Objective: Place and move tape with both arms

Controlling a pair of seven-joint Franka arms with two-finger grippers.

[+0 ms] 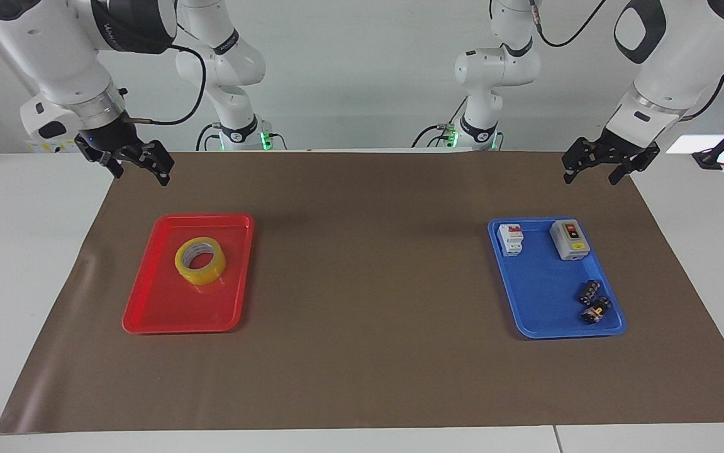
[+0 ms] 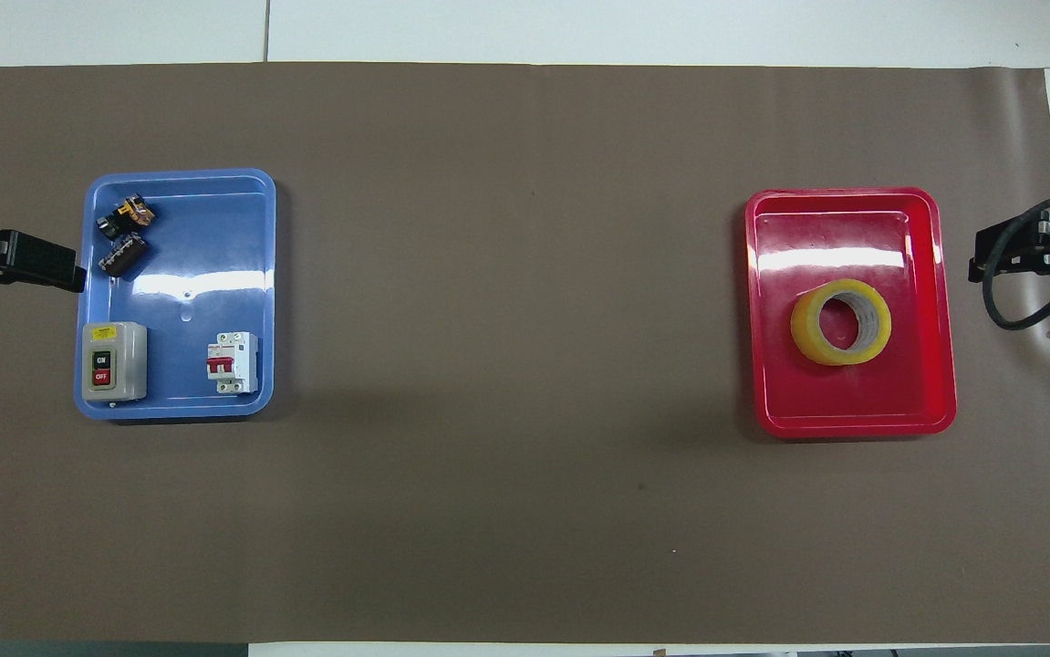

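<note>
The yellow tape lies flat in the red tray toward the right arm's end of the table; it also shows in the overhead view. My right gripper is open and empty in the air, over the brown mat beside the tray's edge nearest the robots; it also shows in the overhead view. My left gripper is open and empty over the mat's side near the blue tray, and waits; it also shows in the overhead view.
The blue tray holds a grey on/off switch box, a white circuit breaker and two small black parts. A brown mat covers the table between the trays.
</note>
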